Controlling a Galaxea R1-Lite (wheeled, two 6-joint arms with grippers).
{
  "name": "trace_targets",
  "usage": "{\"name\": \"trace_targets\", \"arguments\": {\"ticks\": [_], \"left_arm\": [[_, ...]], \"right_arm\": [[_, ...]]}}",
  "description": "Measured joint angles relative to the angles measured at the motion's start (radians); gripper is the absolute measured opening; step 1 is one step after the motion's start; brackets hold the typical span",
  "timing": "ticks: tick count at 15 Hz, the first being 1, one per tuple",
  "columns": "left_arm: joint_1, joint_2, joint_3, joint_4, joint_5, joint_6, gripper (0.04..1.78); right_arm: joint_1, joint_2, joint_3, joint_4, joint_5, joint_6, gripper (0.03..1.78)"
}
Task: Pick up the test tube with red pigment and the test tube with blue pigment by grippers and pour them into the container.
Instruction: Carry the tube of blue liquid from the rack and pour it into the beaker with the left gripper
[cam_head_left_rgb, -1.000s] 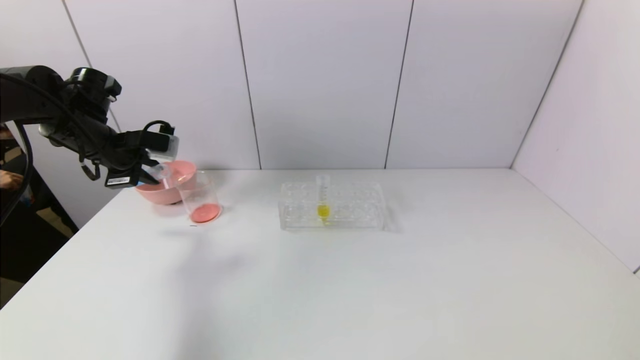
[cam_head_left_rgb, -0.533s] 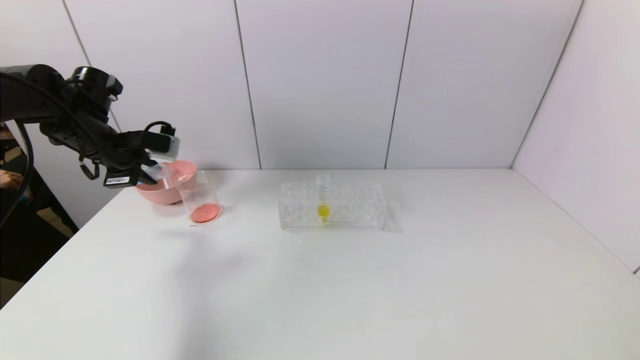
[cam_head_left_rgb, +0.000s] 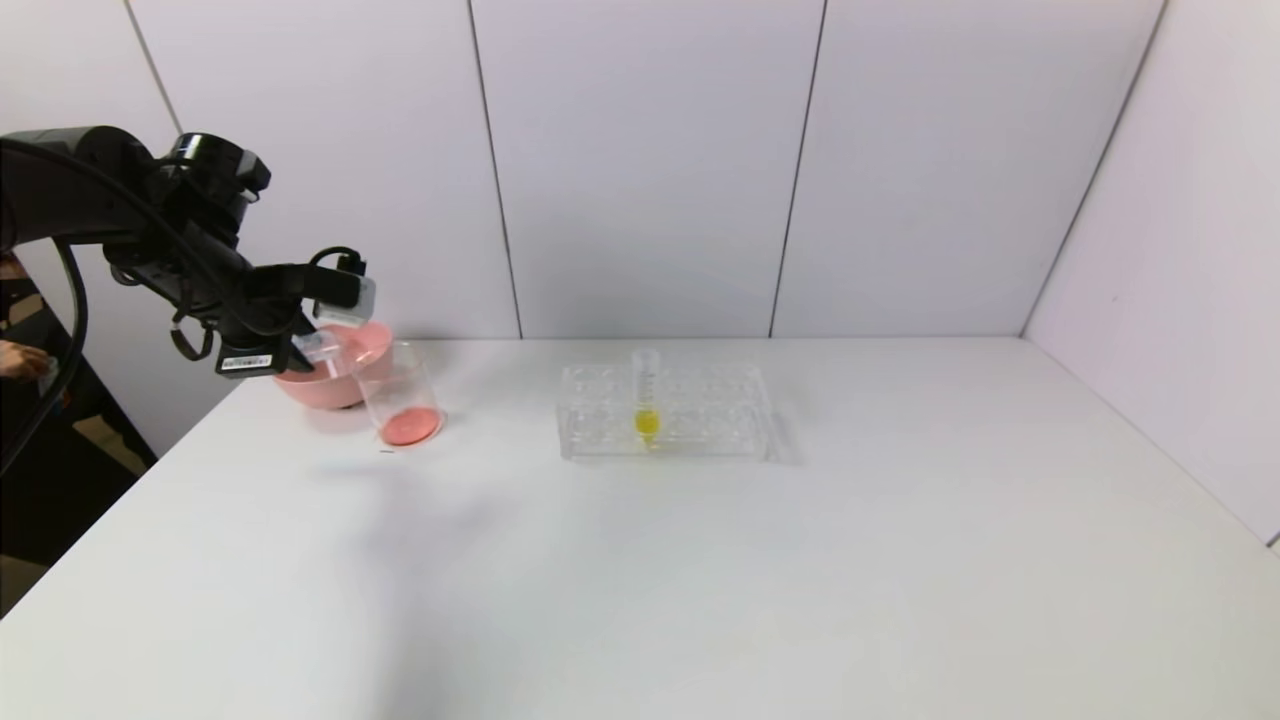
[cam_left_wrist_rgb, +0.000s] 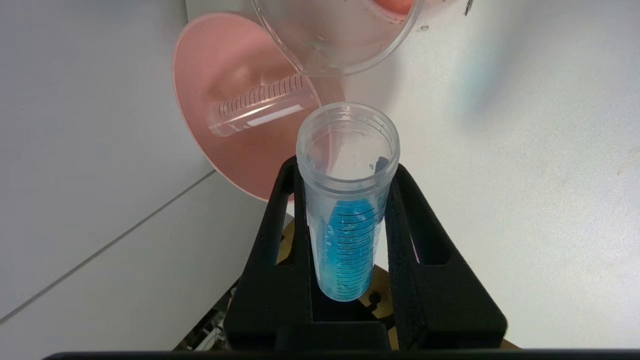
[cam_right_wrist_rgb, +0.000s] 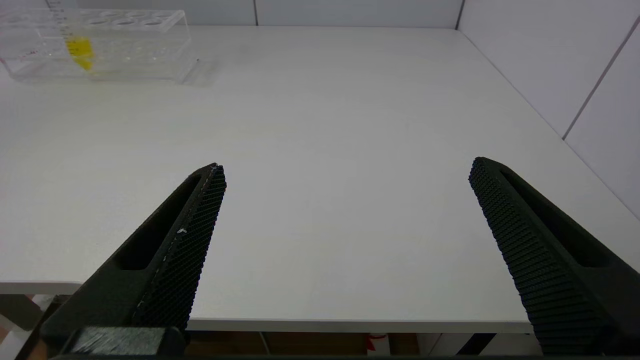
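The left gripper (cam_head_left_rgb: 312, 347) hangs above the pink bowl (cam_head_left_rgb: 330, 385) at the table's (cam_head_left_rgb: 700, 560) far left corner, its jaws clamped on the test tube with blue pigment (cam_left_wrist_rgb: 348, 200), which is tilted with its open mouth toward the container (cam_head_left_rgb: 400, 395); in the left wrist view the blue liquid lies along the tube's lower length, short of the rim. Inside the pink bowl lies an empty clear graduated tube (cam_left_wrist_rgb: 260, 105) on its side. The container, a small clear glass beaker, stands on the table touching or just beside the bowl on its right, with a layer of red-orange liquid in its bottom. Well to the right of the bowl sits a clear tube rack (cam_head_left_rgb: 665, 412) holding one upright tube with yellow liquid (cam_head_left_rgb: 646, 400). The right gripper (cam_right_wrist_rgb: 345, 210) hovers at the table's near edge, far from the bowl, its jaws wide apart with nothing between them.
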Motion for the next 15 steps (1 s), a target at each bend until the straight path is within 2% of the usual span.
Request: {"name": "trace_targets", "arguments": {"ticks": [15], "left_arm": [[-0.053,0.005,0.000,-0.005,0.109,-0.153,0.45]], "right_arm": [[0.000,0.000,0.000,0.000,0.000,0.000,1.77]]}}
